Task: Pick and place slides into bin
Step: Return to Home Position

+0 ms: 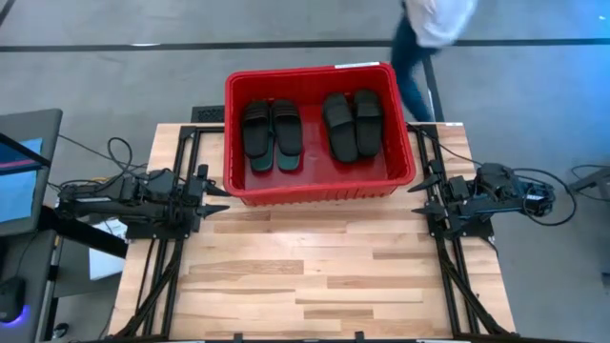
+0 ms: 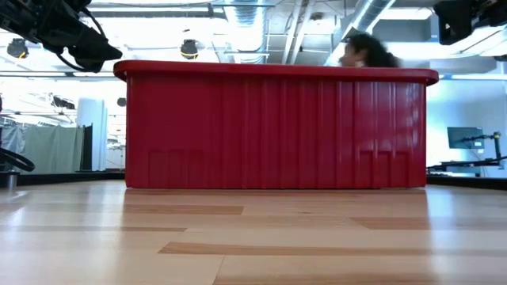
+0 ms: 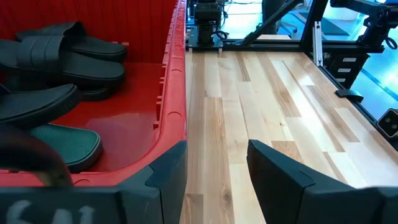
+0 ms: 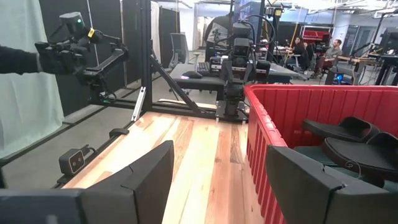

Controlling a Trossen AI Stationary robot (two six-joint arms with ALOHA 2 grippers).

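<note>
Left jaws and right jaws spread, empty, at bin (image 1: 319, 191) corners.
Slides (image 1: 257, 133) are stacked inside bin on desk (image 1: 324, 276); rim could be clipped by left jaws on retreat, bin dragged.

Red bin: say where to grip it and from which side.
Grip the bin by its rolled rim at a short end, from above: the lip overhangs the ribbed wall, so fingers can likely pinch it. Left gripper and right gripper wait open by its near corners.

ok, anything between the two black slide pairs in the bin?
No. High view shows bare bin floor between one black pair and the other.
</note>
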